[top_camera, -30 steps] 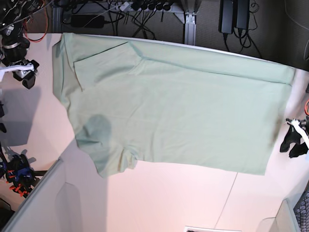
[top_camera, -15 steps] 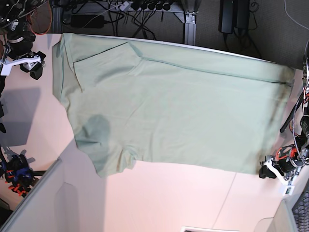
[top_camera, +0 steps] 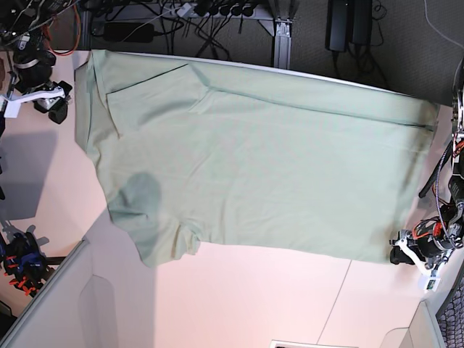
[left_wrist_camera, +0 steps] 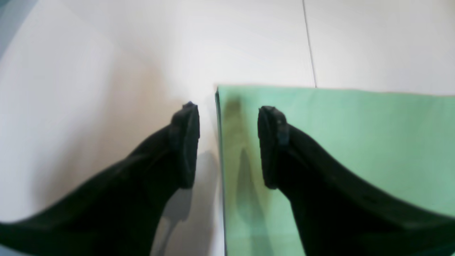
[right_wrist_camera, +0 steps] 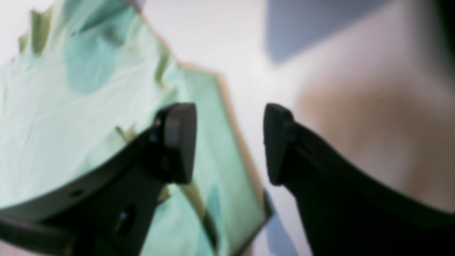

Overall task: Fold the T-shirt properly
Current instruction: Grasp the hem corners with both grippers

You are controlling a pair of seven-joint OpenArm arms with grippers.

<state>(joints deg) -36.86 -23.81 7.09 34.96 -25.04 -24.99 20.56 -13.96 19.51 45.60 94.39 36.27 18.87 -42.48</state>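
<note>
The T-shirt (top_camera: pixel 261 159) lies spread flat across the white table (top_camera: pixel 239 304), pale mint green, with a sleeve at the near left. My left gripper (top_camera: pixel 399 255) is open at the shirt's near right corner. In the left wrist view (left_wrist_camera: pixel 227 142) its jaws straddle the shirt's (left_wrist_camera: pixel 355 142) side edge just behind the corner. My right gripper (top_camera: pixel 55 101) is open at the shirt's far left edge. In the right wrist view (right_wrist_camera: pixel 229 142) one finger (right_wrist_camera: pixel 177 142) is over the cloth (right_wrist_camera: pixel 71 124) and the other over bare table. Collar, buttons and label do not show.
A grey panel (top_camera: pixel 51 304) stands at the near left corner. Cables and power strips (top_camera: pixel 181 14) hang beyond the table's far edge. A table seam (top_camera: pixel 337 297) runs near the front right. The shirt's far edge lies at the table's far rim.
My left gripper has moved down from beside the shirt's right edge to its near right corner. My right gripper has moved up and closer to the shirt's far left edge.
</note>
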